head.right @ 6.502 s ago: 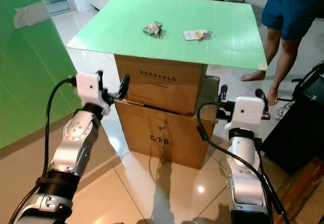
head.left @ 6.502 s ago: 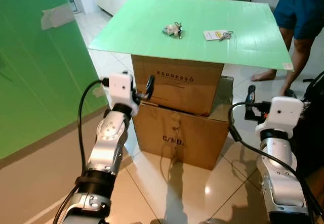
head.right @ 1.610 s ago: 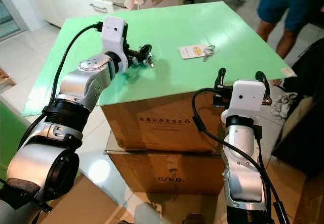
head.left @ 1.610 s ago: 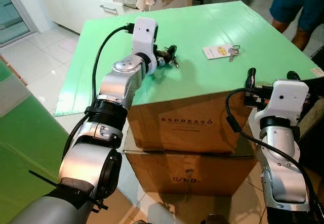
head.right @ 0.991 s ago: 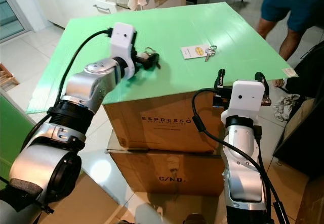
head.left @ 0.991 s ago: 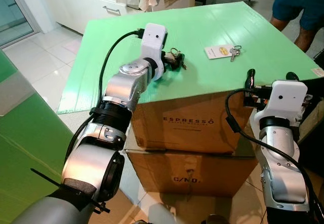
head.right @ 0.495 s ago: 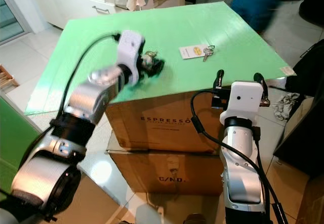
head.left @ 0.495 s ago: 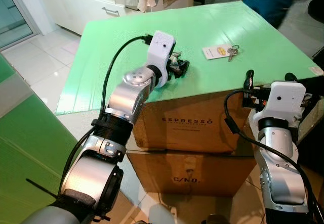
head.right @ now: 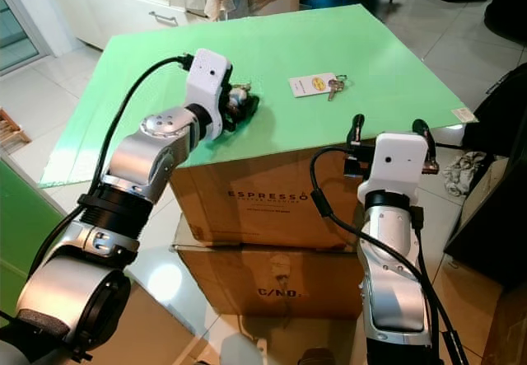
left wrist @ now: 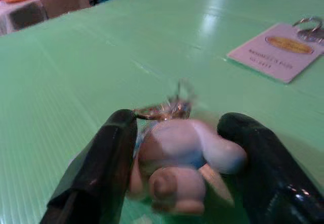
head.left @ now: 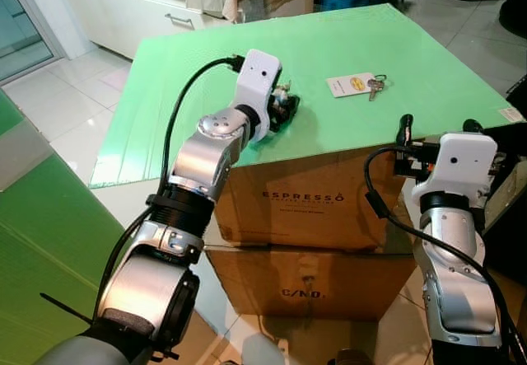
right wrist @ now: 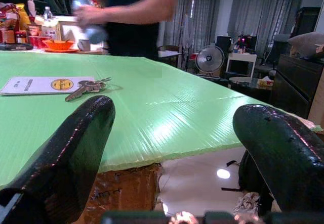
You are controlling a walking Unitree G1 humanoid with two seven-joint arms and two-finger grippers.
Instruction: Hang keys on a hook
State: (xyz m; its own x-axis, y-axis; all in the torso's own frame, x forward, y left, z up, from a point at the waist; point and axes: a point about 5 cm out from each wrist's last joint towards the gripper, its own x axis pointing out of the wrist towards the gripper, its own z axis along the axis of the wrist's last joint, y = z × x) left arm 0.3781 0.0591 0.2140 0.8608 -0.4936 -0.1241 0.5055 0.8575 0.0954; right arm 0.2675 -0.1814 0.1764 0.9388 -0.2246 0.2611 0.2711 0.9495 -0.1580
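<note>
Closing on the keys [left wrist: 174, 171]: your left gripper [left wrist: 177, 183] straddles the pale charm and ring lying on the green board [head.left: 198, 60], fingers nearly touching it, grip not yet firm. Squeeze squarely on the charm before lifting. Right gripper [right wrist: 177, 158] waits wide open, holding nothing, off the board's edge. Its wrist view catches a person [right wrist: 136, 11] beyond; a second tagged key [head.right: 317, 85] lies nearby.

So the "table" is really a big green corrugated sheet [head.left: 206, 60] laid flat on a stack of two cardboard boxes, the upper box [head.left: 305, 196] printed ESPRESSO, the lower box [head.left: 305, 278] sitting on the tiled floor [head.left: 74, 85]. On the sheet: a keyring with a pale smooth charm [left wrist: 179, 158] near the front edge, and well apart from it a white tag with keys [head.left: 356, 84].
</note>
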